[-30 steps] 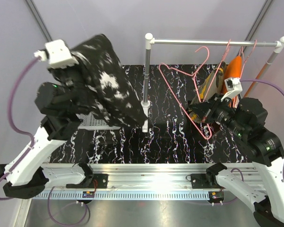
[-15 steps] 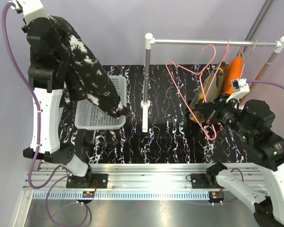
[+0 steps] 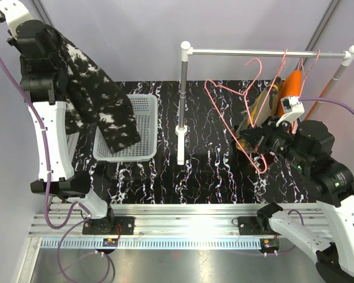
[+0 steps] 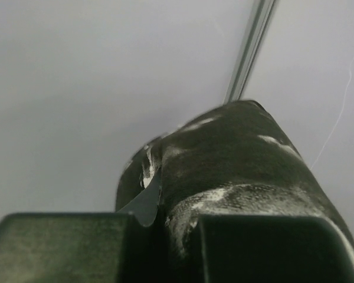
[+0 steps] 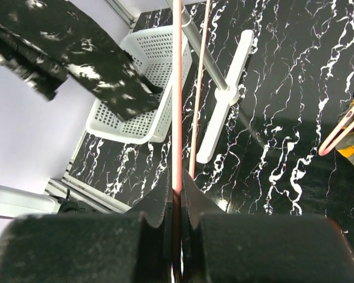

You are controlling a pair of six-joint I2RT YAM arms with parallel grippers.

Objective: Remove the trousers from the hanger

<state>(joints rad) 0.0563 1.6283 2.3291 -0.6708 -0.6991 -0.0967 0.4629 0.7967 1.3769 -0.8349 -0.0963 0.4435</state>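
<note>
High at left, left gripper (image 4: pixel 156 212) clamps black trousers (image 3: pixel 100 100) (right gripper (image 5: pixel 176 206) pinches pink hanger (image 5: pixel 177 88)).

I see the basket (image 3: pixel 144 127) on the bench (image 3: pixel 218 177) at left, trousers (image 3: pixel 103 109) hanging above it; rack post (image 3: pixel 182 100) right of it, hanger (image 5: pixel 177 88) beyond.

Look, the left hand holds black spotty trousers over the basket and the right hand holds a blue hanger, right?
The hanger in the right hand is pink, not blue; the right wrist view shows it. The left hand holds the black spotty trousers over the basket.
</note>
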